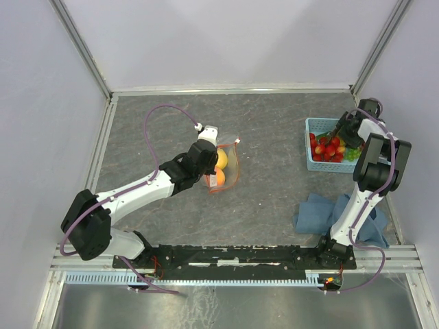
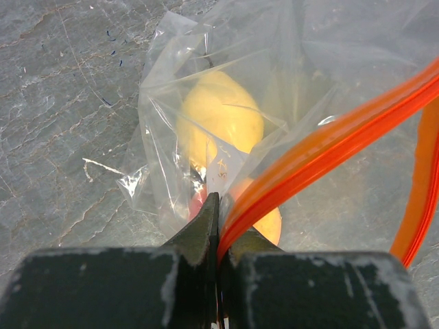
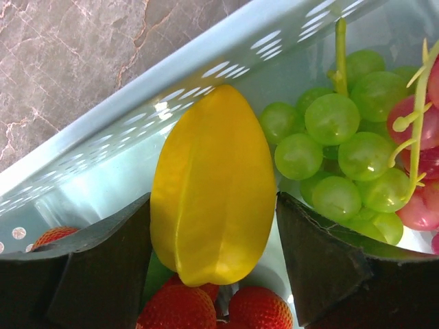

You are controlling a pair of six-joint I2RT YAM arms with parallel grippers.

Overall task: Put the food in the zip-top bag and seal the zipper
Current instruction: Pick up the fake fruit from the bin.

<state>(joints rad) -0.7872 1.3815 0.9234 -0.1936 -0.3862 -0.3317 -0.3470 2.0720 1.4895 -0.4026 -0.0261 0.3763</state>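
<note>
Two fruits sit inside the clear bag (image 1: 233,168), which lies on the tabletop (image 1: 274,130) left of centre: a round yellow fruit (image 1: 221,158) and an orange fruit (image 1: 219,177) just beside it. From overhead I can only see that my left jaws are at the bag's mouth. The left wrist camera shows them fully closed, pinching the orange zipper strip (image 2: 329,140) between the fingers (image 2: 199,240), with the strip running up and away to the right. That close view also shows both fruits through the crinkled plastic, the orange one partly behind the strip.

Farther right, a blue cloth (image 1: 319,212) lies crumpled near the right arm's base. At the far right stands the light-blue basket (image 1: 308,144), and overhead the right jaws are down inside it beside the strawberries (image 1: 328,149). The right wrist camera adds what the top view hides. A ridged yellow fruit (image 3: 212,185) sits between the two fingers, both closing in on its sides. Green grapes (image 3: 336,137) and red grapes (image 3: 418,130) lie to its right in the basket.
</note>
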